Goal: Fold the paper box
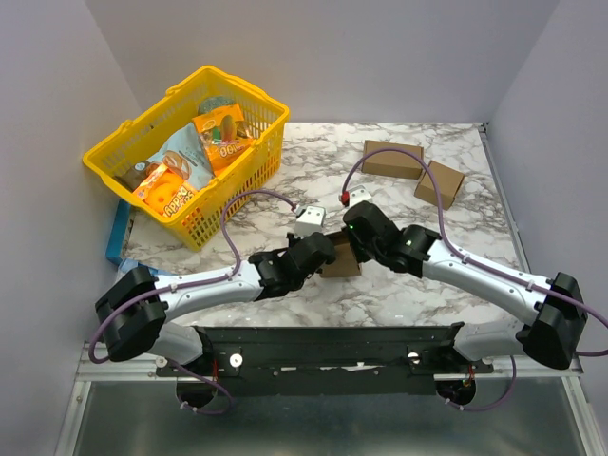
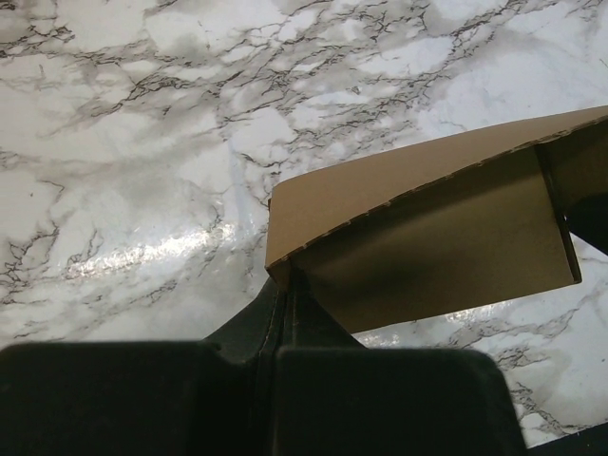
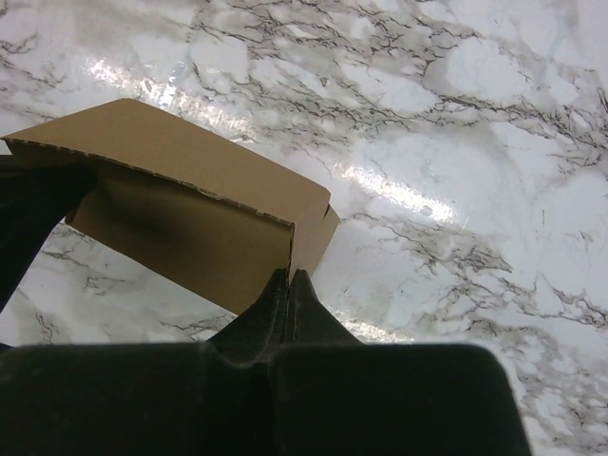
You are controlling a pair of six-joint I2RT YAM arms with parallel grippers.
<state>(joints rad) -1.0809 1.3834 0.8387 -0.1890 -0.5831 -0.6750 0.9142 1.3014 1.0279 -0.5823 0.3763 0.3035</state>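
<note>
The paper box (image 1: 342, 260) is a brown cardboard piece held above the marble table between both arms, mostly hidden by them in the top view. My left gripper (image 1: 328, 252) is shut on its left end; in the left wrist view its fingertips (image 2: 285, 283) pinch a corner of the box (image 2: 427, 237). My right gripper (image 1: 353, 249) is shut on the right end; in the right wrist view its fingertips (image 3: 291, 277) pinch a folded edge of the box (image 3: 190, 204).
A yellow basket (image 1: 242, 180) of snack packs stands at the back left. Two neat brown cardboard cuboids, one long (image 1: 392, 159) and one squarish (image 1: 440, 183), lie at the back right. My two small white wrist cameras are mounted just behind the grippers.
</note>
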